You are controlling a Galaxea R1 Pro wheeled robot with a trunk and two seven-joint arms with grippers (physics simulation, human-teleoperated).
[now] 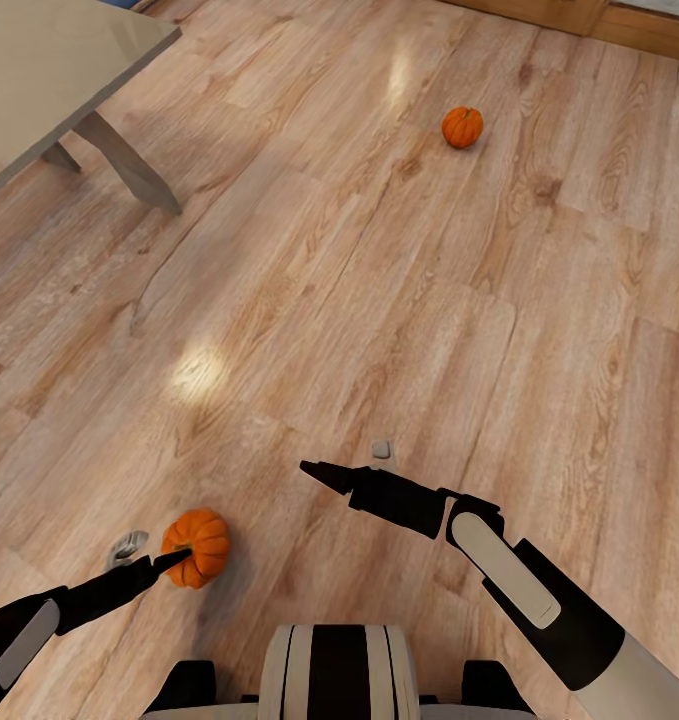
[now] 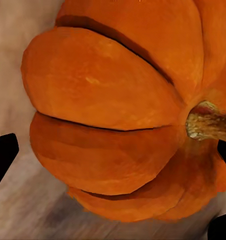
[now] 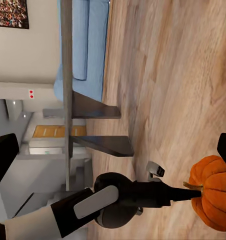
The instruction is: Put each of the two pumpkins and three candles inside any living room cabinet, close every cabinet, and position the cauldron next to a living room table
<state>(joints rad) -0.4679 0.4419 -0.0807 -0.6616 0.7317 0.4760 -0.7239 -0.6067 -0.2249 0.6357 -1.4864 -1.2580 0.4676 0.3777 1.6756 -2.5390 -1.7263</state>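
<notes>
One orange ribbed pumpkin (image 1: 201, 545) lies on the wood floor just in front of me. My left gripper (image 1: 174, 558) is open and reaches it from the near side. In the left wrist view the pumpkin (image 2: 108, 125) is very close, its stem pointing sideways, with a dark fingertip (image 2: 3, 155) showing at each edge. The right wrist view catches the same pumpkin (image 3: 213, 192) with the left gripper's tip at its stem. A second pumpkin (image 1: 462, 127) sits far ahead to the right. My right gripper (image 1: 321, 470) hovers open over bare floor. Candles, cabinet and cauldron are out of view.
A pale table (image 1: 59, 70) with slanted grey legs stands at the far left. Two small grey objects are parts of my own grippers, one at each gripper (image 1: 381, 450). A blue sofa (image 3: 83, 45) stands beyond the table.
</notes>
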